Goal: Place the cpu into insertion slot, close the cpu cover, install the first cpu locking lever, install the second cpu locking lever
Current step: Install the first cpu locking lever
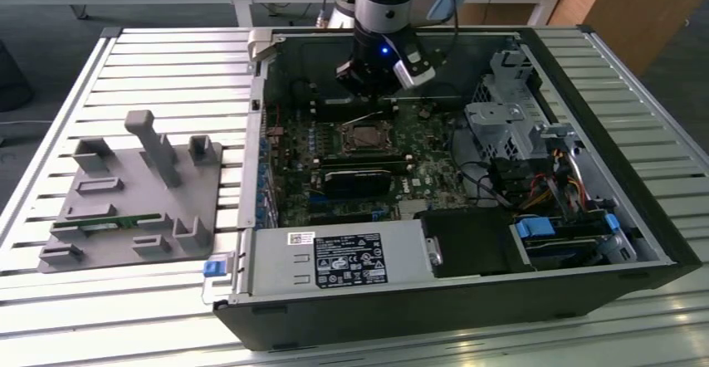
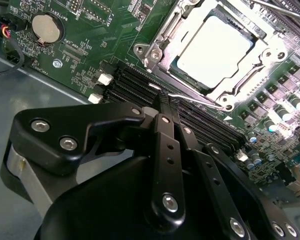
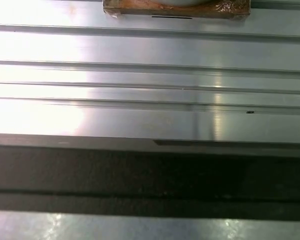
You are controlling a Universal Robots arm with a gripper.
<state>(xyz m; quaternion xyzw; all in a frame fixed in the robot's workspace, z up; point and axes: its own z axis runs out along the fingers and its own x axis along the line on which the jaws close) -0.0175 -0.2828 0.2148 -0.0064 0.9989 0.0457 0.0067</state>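
Already the small square cpu with its silvery-grey metal top lay seated in the square insertion slot on the green circuit board, and the thin silver cpu cover frame lay down around it, the chip showing through its large window. In the second wrist view a thin silver locking lever wire ran along the near edge of the socket, between the frame and the long black memory slots. The black claw hung just beside that lever, its two slim black fingers pressed together with no gap and nothing visibly held between them; the fingertips stood over the memory slots, close by the wire. A round silver coin battery sat farther off on the board. In the exterior view the claw stood inside the open black computer case, just beyond the socket, toward the case's far wall. The case rested on the ribbed aluminium bench, with a grey plastic fixture tray near the bench's edge at the exterior view's left.
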